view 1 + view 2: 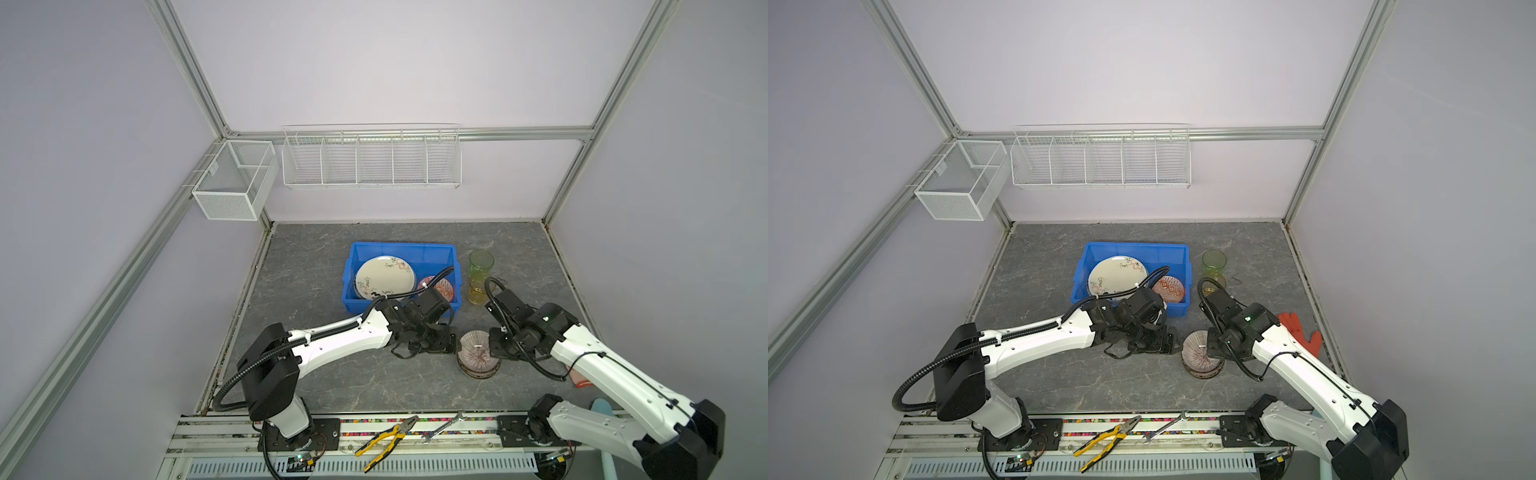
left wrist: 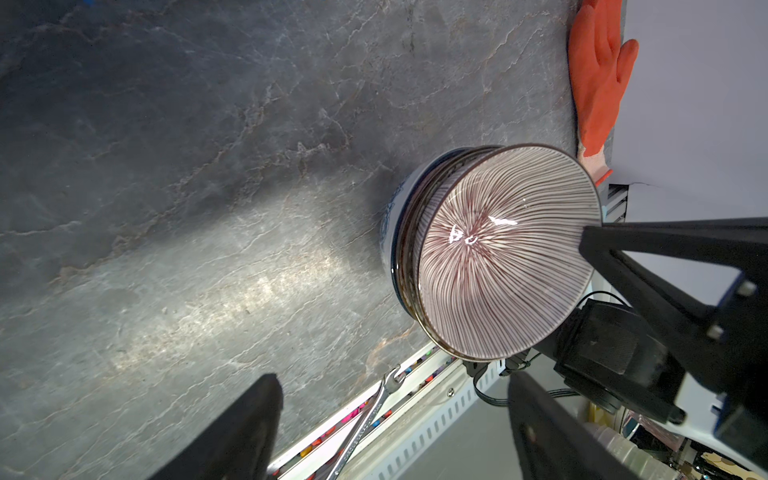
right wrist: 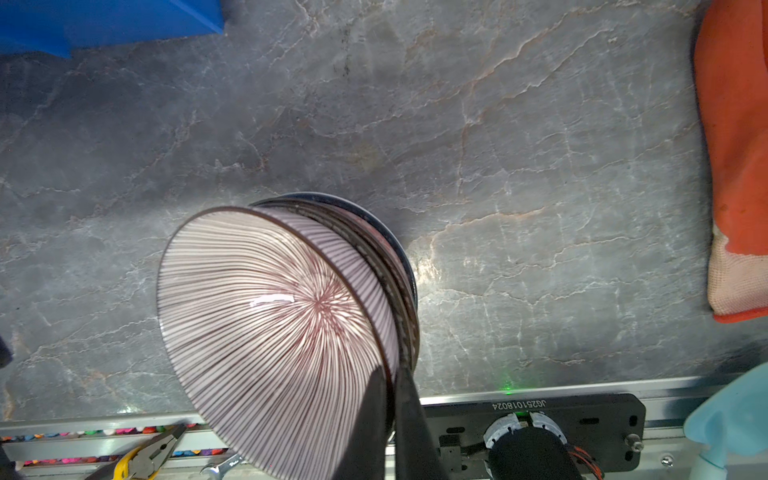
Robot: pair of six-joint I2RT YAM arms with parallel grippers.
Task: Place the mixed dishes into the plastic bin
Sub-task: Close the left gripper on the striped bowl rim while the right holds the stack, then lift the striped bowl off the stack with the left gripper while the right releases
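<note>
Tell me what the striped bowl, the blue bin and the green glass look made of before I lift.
Striped bowl: probably glazed ceramic; glossy surface with sharp white highlights.
Blue bin: moulded plastic; uniform colour, dull sheen.
Green glass: see-through, tinted; glass or clear plastic, cannot tell which.

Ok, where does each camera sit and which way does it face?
Top views: high at the front, looking down over table, plastic bin, left arm, right arm.
Left wrist: on left arm, facing the tilted striped bowl; shows open left end effector, right end effector.
Right wrist: on right arm, above the bowl; shows its end effector shut on the rim.
Shared: both wrist views show bowl, orange glove.
</note>
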